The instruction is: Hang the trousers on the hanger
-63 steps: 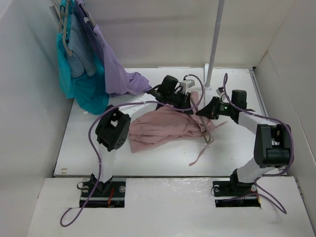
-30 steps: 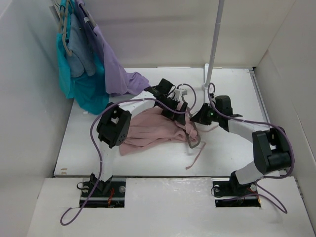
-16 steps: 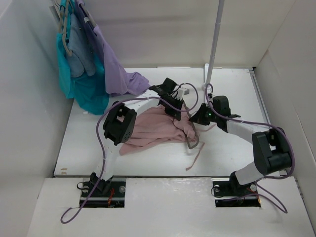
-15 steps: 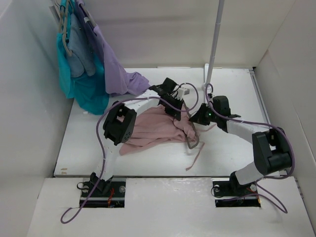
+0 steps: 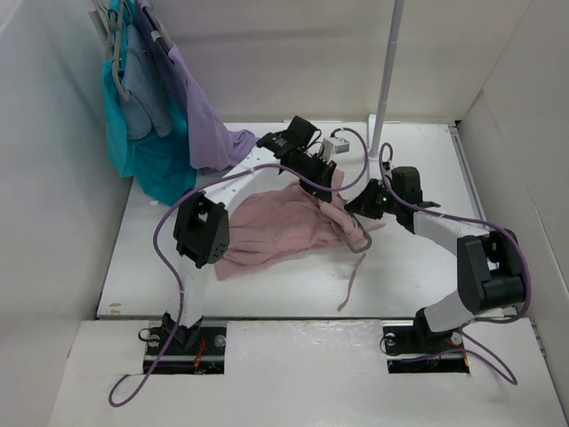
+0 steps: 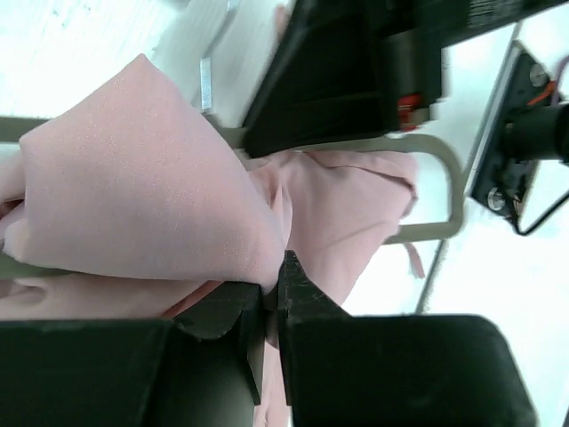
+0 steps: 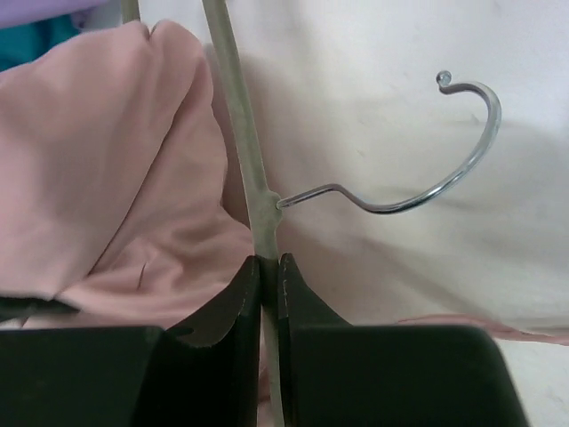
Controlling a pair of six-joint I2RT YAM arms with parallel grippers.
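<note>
a fold of the dusty-pink trousers (image 5: 271,229) is clamped in the closed left hand (image 6: 271,276), with most of the cloth spread on the table (image 5: 151,258) beneath it. just beside it, the grey hanger (image 7: 252,169) is pinched in the closed right hand (image 7: 268,267), near the hook's root. some fabric appears to be threaded through the frame; most is not yet draped over the bar.

The trousers (image 5: 276,227) are plain dusty pink, the hanger (image 7: 236,107) grey, with a lilac garment (image 5: 206,133) and a teal garment (image 5: 160,169).
</note>
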